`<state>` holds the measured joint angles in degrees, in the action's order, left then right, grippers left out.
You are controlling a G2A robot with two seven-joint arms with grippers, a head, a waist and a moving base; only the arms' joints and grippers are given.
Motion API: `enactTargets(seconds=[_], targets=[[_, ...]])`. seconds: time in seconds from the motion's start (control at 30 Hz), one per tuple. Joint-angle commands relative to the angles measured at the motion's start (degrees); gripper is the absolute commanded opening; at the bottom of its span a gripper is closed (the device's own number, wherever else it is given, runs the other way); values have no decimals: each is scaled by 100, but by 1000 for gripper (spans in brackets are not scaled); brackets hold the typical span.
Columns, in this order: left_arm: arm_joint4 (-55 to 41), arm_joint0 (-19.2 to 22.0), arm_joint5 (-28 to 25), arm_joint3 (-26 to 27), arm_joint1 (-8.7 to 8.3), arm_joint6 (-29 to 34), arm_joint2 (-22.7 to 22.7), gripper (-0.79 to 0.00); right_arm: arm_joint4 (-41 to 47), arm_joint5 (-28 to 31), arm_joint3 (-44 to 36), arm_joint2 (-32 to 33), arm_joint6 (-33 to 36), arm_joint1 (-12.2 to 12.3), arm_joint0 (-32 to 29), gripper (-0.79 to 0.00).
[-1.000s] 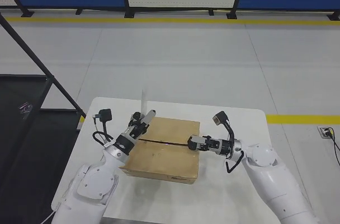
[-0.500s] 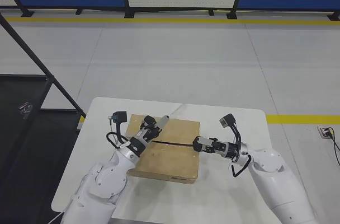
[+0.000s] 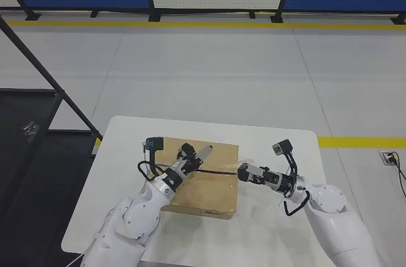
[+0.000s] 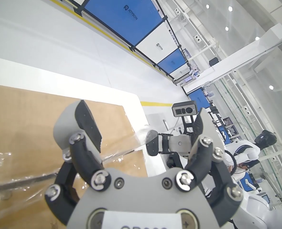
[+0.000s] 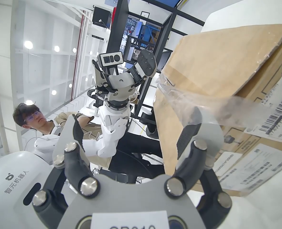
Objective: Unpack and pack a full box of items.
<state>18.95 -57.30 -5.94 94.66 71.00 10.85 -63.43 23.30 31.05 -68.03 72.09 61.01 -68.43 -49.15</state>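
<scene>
The white table [image 3: 256, 217] bears the cardboard box [image 3: 201, 190], which lies flat near the table's middle with both top flaps down. Printed labels [image 5: 258, 160] cover the side of the box that faces the right arm. The left gripper [image 3: 197, 153] hovers over the box's top, close to the seam between the flaps, its jaws spread wide and grasping nothing. The right gripper [image 3: 245, 172] sits just off the box's right edge, level with the end of that seam, jaws likewise apart and clamped on nothing. A strip of clear tape [image 3: 235, 164] runs wrinkled along the box's seam. Its end is lifted off the box's right edge and reaches one finger [image 5: 191, 129] of the right gripper; whether it sticks there I cannot tell
</scene>
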Motion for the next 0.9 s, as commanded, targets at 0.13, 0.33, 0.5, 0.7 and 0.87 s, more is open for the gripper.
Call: enactTargets(seconds=[0.13, 0.33, 0.5, 0.7, 0.87], targets=[[-97, -66, -41, 114, 23, 3, -59, 0, 50, 159, -201, 321, -22, 94, -279, 0], [-579, -290, -84, 506, -16, 160, -523, 0, 109, 195, -821, 944, -220, 243, -899, 0], [-1009, -529, -125, 752, -70, 238, -1086, 0, 13, 57, -1295, 1052, -275, 289, -1106, 0], [-1704, -936, -311, 830, -160, 335, -2074, 0, -160, -197, -1254, 663, -273, 253, -733, 0], [-2254, -1293, -462, 640, -260, 876, -2937, 0, -235, -262, -969, 291, -301, 193, -292, 0]])
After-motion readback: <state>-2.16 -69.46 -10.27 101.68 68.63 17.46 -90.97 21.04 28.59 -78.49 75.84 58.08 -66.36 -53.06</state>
